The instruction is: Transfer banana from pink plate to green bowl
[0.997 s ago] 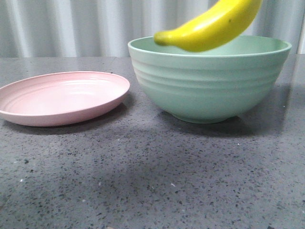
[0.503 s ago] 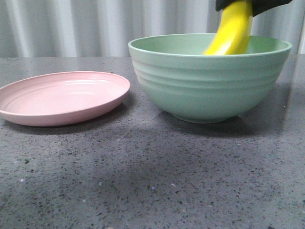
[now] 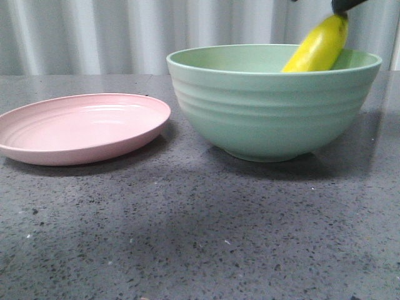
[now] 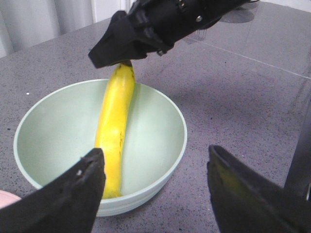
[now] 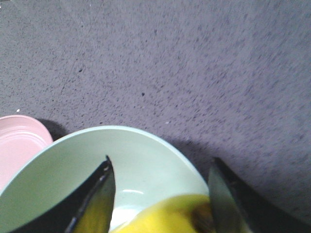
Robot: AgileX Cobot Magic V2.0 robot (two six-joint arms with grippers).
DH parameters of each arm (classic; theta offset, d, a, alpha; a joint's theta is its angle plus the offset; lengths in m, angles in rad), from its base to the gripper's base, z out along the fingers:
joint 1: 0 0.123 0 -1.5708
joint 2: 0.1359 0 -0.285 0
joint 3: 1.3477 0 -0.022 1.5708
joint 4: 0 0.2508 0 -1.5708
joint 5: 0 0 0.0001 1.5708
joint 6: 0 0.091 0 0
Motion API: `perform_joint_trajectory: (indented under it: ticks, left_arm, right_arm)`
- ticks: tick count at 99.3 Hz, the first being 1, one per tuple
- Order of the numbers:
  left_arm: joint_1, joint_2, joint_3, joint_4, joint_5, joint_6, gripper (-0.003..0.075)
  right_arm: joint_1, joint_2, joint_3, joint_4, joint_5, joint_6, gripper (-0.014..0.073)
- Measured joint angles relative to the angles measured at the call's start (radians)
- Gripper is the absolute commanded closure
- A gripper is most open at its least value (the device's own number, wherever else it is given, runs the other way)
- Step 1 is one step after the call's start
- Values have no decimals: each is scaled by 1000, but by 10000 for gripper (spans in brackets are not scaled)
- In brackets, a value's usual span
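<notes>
The yellow banana (image 3: 317, 49) leans inside the green bowl (image 3: 269, 112), its upper end sticking above the far right rim. It also shows in the left wrist view (image 4: 114, 121) and the right wrist view (image 5: 170, 216). My right gripper (image 3: 342, 5) hovers just over the banana's upper end, jaws apart, the banana lying loose between and below them (image 5: 160, 165). The pink plate (image 3: 81, 125) sits bare to the left of the bowl. My left gripper (image 4: 155, 189) is open and empty, above the table beside the bowl (image 4: 160, 116), and is out of the front view.
A grey speckled table (image 3: 187, 237) carries the plate and bowl. A pale corrugated wall (image 3: 94, 37) stands behind them. The right arm's black body (image 4: 160, 24) hangs over the bowl's far side.
The banana came down from above the rim into the bowl and now leans on the right side. My right gripper opened off it and rose toward the top of the view.
</notes>
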Motion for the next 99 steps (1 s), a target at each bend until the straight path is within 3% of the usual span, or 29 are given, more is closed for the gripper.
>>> perform_joint_trajectory:
  ticks: [9, 21, 27, 55, 99]
  left_arm:
    - [0, -15, 0, 0, 0, 0, 449]
    - [0, -45, 0, 0, 0, 0, 636]
    - [0, -63, 0, 0, 0, 0, 741]
    - [0, -209, 91, 0, -21, 0, 741]
    - [0, -565, 454, 0, -188, 0, 741]
  right_arm:
    - [0, -41, 0, -51, 13, 0, 399]
    - [0, -95, 0, -93, 44, 0, 608]
    - [0, -118, 0, -102, 57, 0, 664]
    - [0, -276, 123, -110, 17, -33, 664]
    - [0, -731, 622, -113, -358, -94, 665]
